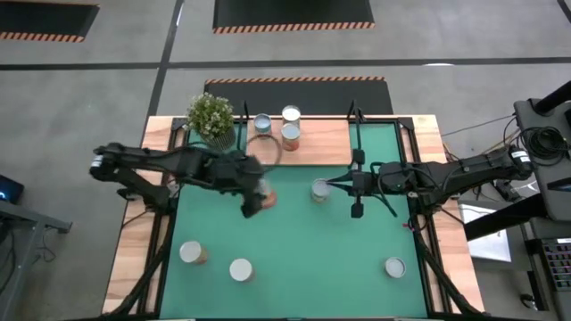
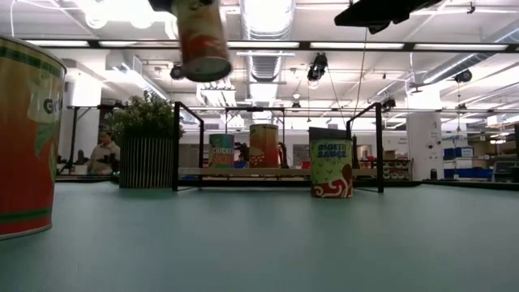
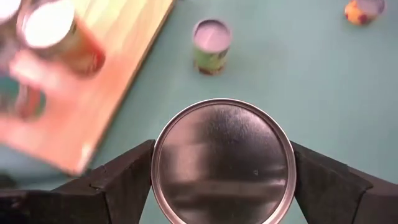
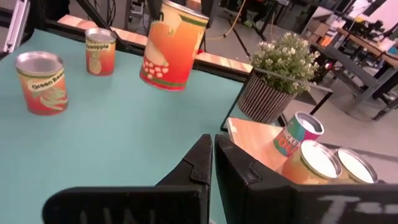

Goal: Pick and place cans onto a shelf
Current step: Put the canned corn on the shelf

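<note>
**Eight cans in view, one held aloft by left gripper**

Three cans [image 1: 277, 126] standing on shelf [image 1: 326, 143], grouped at its plant end: one blue-grey top, two silver tops touching or nearly so. Potted plant [image 1: 211, 119] just beside them at the shelf's corner.

Left gripper [image 1: 258, 193] out over green mat [image 1: 303, 241], fingers [image 3: 118, 180] clamped on either side of a red-orange can [image 2: 200, 36]. Lifted clear of the mat, tilted slightly in the right wrist view. Shiny round top fills the gap between the fingers in the left wrist view.

Right gripper [image 1: 342, 185] high over the mat near the shelf's front edge, fingers [image 4: 199, 168] pressed together, holding nothing. Green-yellow can [image 1: 320, 190] upright on the mat below, not touching it.

Two more cans [image 1: 216, 260] upright on the mat's near-left area, well apart from the shelf. One can [image 1: 394, 267] alone at near-right.

Black frame posts [image 2: 176, 146] upright at the shelf's ends in the low view.
</note>
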Controlling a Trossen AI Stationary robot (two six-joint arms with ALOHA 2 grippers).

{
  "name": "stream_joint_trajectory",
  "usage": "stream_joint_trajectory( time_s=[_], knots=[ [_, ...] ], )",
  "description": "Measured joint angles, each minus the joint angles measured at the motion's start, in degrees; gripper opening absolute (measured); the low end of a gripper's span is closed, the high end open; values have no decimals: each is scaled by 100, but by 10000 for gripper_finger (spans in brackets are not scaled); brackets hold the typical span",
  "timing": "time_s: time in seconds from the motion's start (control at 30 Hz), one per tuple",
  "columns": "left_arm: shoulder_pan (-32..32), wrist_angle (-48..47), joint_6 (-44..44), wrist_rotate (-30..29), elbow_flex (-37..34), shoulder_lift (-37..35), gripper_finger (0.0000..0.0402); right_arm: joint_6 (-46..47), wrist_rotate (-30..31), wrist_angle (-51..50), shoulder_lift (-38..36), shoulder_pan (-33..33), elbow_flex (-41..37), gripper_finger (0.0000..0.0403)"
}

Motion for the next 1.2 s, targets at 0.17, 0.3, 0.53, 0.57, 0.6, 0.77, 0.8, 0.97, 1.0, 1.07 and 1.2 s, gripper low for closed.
stream_joint_trajectory(
  time_s=[0.17,0.3,0.53,0.57,0.6,0.77,0.8,0.97,1.0,1.07,1.2],
  knots=[
    [172,-95,1630,6,793,874,311,29,-20,-15,-88,0,-51,9],
    [429,-216,2788,6,1269,1434,311,18,-21,-48,-84,0,-82,9],
    [1179,80,4263,420,1510,1942,311,15,-22,-65,-86,0,-82,9],
    [1313,206,4336,528,1467,1966,311,14,-20,-66,-86,0,-82,9],
    [1447,344,4391,638,1402,1972,311,15,-21,-72,-86,0,-82,9],
    [2015,943,4286,806,1072,2005,311,14,-20,-108,-86,0,-82,9],
    [2116,1024,4180,806,1002,2006,311,14,-20,-109,-86,0,-82,9],
    [2476,1121,3614,951,771,2006,311,-26,-17,-109,-86,0,-82,9],
    [2512,1189,3508,953,705,2006,311,-28,-13,-109,-86,0,-82,9],
    [2544,1325,3334,958,564,2006,311,-29,0,-107,-86,0,-82,9],
    [2557,1540,3310,968,349,2009,311,-30,0,-107,-86,-2,-82,9]
  ],
)
